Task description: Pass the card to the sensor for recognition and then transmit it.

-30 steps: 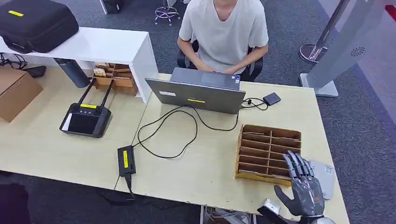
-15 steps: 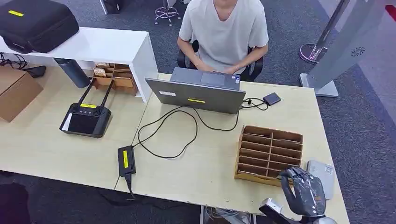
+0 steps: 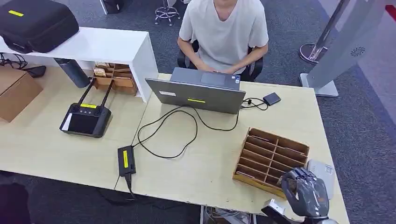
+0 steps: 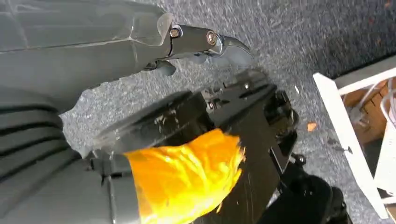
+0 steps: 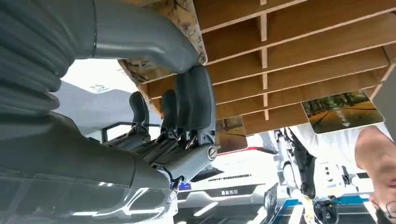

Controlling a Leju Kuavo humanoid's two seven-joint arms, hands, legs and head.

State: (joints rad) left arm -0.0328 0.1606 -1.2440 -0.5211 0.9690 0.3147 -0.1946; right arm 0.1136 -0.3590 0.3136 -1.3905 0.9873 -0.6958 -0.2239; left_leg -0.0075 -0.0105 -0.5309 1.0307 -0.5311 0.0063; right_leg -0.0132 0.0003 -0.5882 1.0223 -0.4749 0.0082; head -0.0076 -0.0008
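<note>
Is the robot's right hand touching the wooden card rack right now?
Touching. The right wrist view shows the right hand with its thumb and fingers clamped on a card at the corner of the wooden card rack.

No text legible | yellow labels, print too small to read, on: laptop (image 3: 195, 95) lid; power adapter (image 3: 126, 160); remote controller (image 3: 86, 119); black case (image 3: 37, 22) | card (image 5: 343, 112) in wooden organizer (image 5: 299, 56): small white mark, unreadable

Matt pale wood-look counter (image 3: 56, 149); raw wooden rack (image 3: 271, 158); rough grey carpet floor (image 3: 369, 140); glossy grey plastic right hand (image 3: 304, 193); matt metal laptop (image 3: 198, 95).
</note>
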